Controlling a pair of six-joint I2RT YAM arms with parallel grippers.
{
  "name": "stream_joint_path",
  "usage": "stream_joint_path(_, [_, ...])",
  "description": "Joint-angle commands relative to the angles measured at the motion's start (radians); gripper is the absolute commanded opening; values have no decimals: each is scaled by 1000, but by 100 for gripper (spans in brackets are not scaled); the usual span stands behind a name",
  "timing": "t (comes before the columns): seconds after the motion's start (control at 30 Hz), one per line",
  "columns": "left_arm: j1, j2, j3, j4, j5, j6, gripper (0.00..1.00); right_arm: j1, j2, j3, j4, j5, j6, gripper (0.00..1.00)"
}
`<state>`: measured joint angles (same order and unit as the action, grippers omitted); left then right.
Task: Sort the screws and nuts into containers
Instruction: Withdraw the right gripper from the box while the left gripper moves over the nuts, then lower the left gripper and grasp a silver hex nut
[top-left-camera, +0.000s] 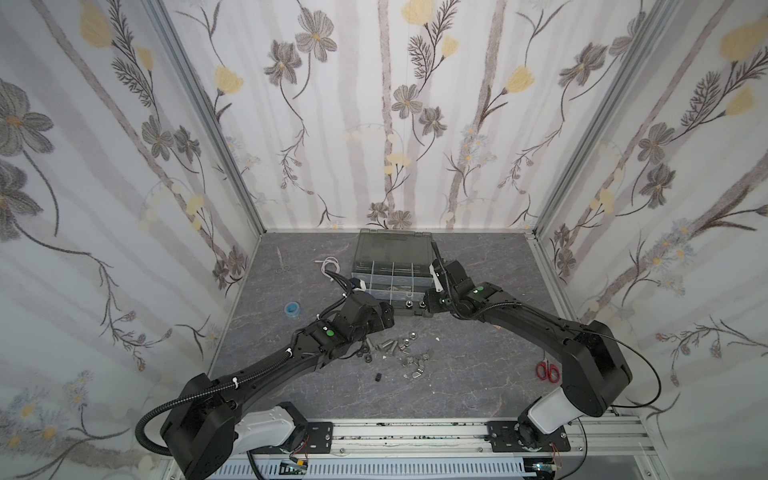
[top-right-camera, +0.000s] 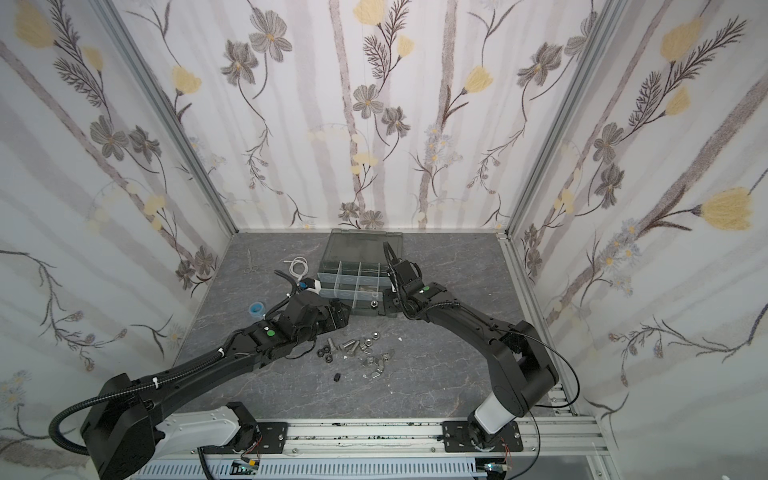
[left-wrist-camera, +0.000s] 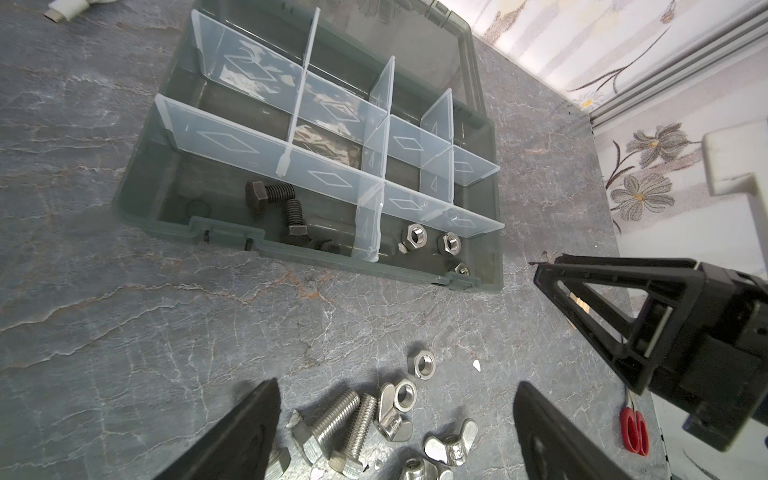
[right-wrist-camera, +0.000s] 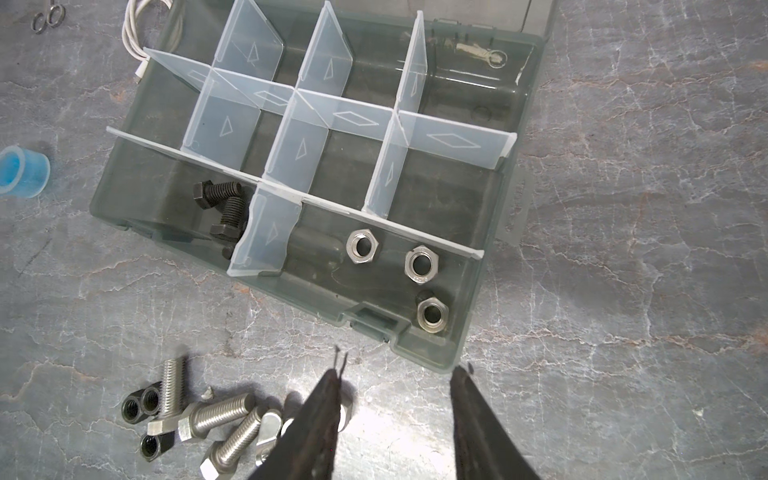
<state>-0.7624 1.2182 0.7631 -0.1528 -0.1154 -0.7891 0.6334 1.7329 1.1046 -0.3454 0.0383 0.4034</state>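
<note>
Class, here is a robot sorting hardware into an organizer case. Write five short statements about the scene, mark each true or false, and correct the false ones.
1. The black bolts lie inside the organizer case. True.
2. The silver hex nuts in the case share the black bolts' compartment. False: a divider separates them, and they lie in neighbouring compartments.
3. The case's lid is shut. False: it stands open.
4. Silver bolts lie on the table outside the case. True.
5. The right end effector grips a nut. False: its jaws stand apart with nothing between them.
</note>
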Motion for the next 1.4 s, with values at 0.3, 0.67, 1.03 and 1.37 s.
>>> stream_joint_path(0.3, [-117, 196, 118, 30, -7, 41, 83, -13, -101, -102, 58, -25, 40, 45])
stream_joint_path(0.67, [-170, 467, 302, -41, 35, 178, 76, -42, -233, -187, 43, -8, 52, 45])
stream_joint_path(1.03, [-227, 666, 504, -248, -84, 258, 71, -83, -292, -264, 64, -11, 69, 45])
stream_joint_path(1.37, [-233, 701, 516, -272, -113, 251, 66, -103, -310, -313, 89, -33, 72, 45])
